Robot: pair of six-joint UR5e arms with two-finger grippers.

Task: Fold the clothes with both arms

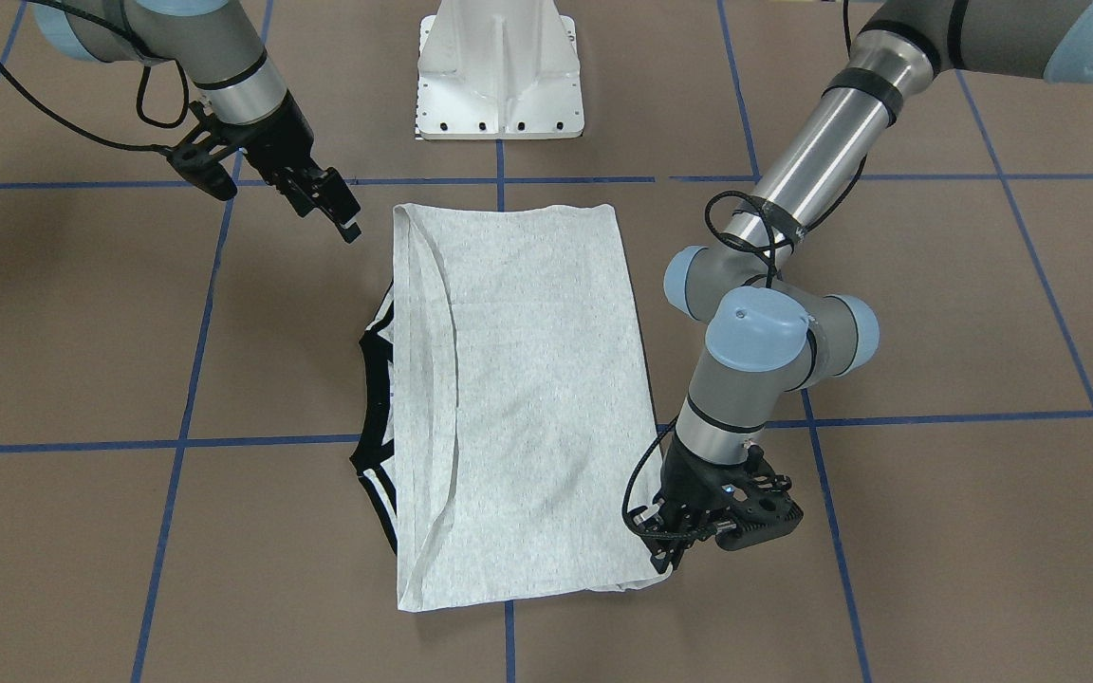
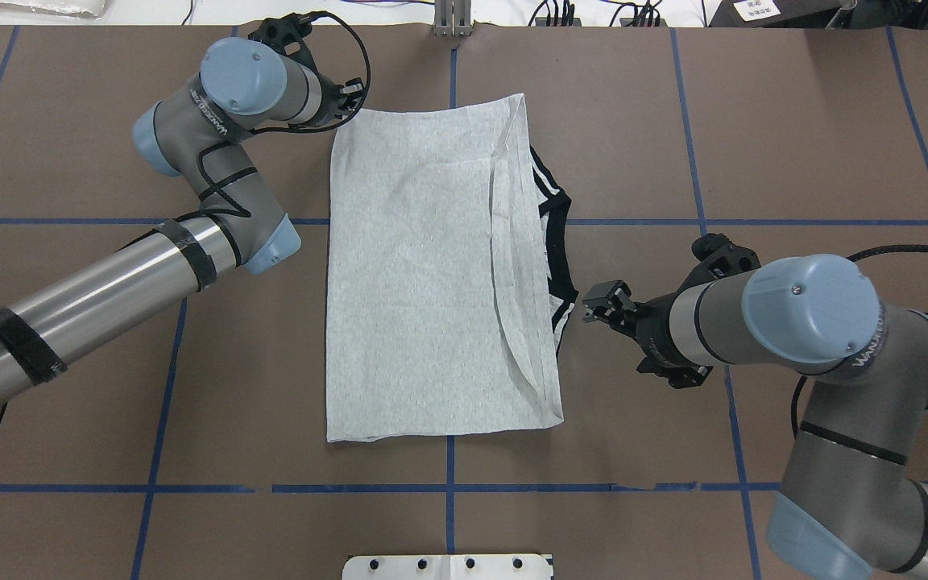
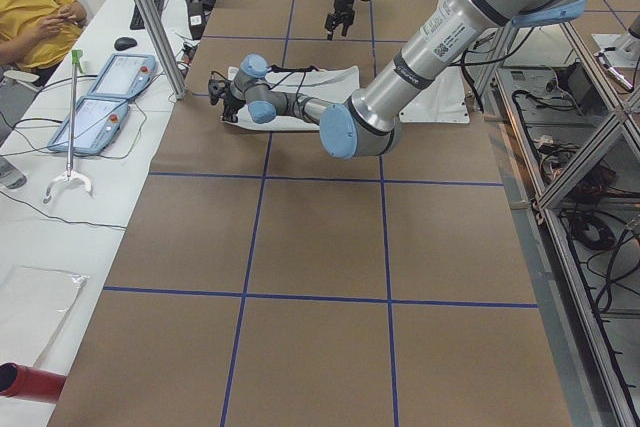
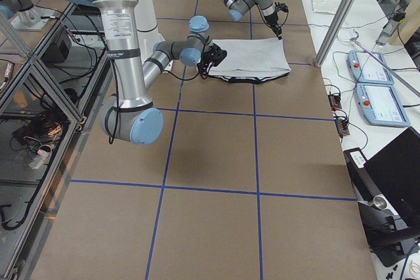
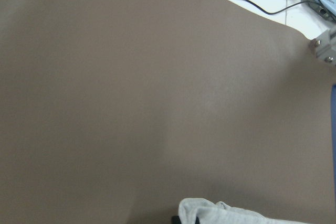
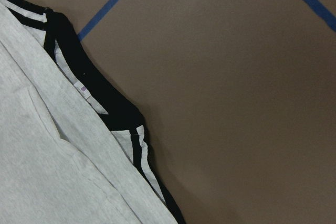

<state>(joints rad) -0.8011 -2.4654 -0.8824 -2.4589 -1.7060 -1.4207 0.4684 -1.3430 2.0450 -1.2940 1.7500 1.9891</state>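
T-shirt [image 2: 432, 282] folded flat, left gripper [image 1: 668, 550] pinching its corner, right gripper [image 2: 602, 304] spread beside collar [image 2: 562, 242]

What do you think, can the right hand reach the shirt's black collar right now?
Probably yes. The right hand hovers beside the black collar, which sticks out from the folded T-shirt on that side; only bare table lies between.

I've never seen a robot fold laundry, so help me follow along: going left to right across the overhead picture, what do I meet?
Left arm → grey T-shirt → its black collar → right gripper → right arm.
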